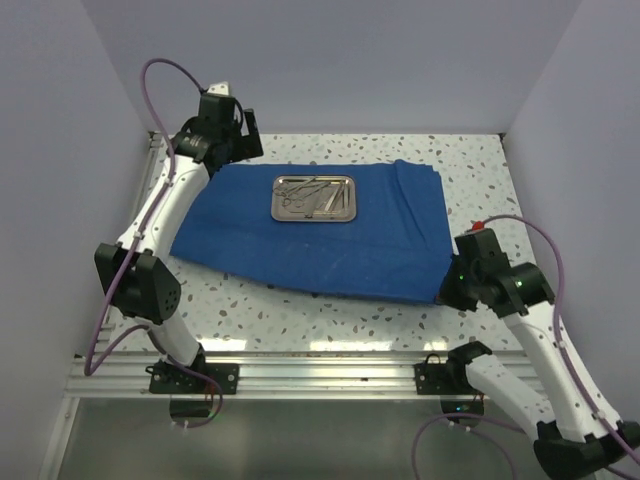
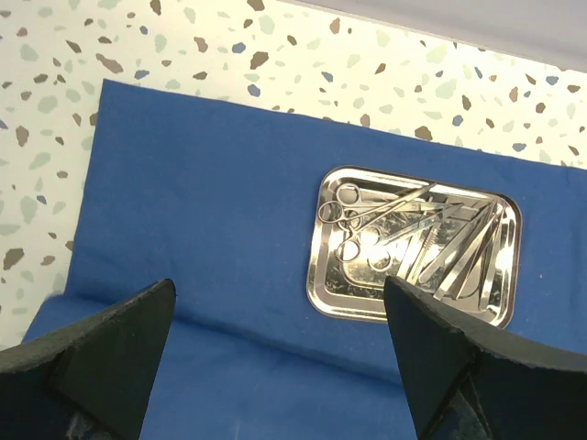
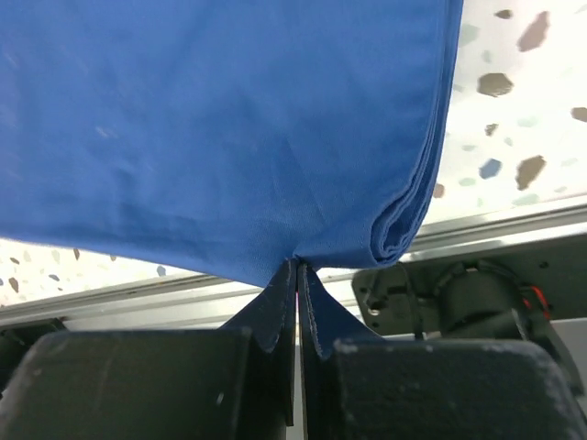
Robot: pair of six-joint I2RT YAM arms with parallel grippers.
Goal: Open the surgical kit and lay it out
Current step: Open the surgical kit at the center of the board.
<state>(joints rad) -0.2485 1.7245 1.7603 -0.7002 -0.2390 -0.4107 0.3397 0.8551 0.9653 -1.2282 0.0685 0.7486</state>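
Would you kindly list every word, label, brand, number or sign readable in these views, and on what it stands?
None: no text is readable in any view. The blue cloth, steel tray, speckled table, left arm and right arm show no markings; any engraving on the instruments is too small to tell.

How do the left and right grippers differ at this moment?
The left gripper is wide open and holds nothing; the right gripper is shut on the edge of the blue cloth. The left gripper hangs near the cloth's far left corner; the right gripper sits at its near right corner. Both are black.
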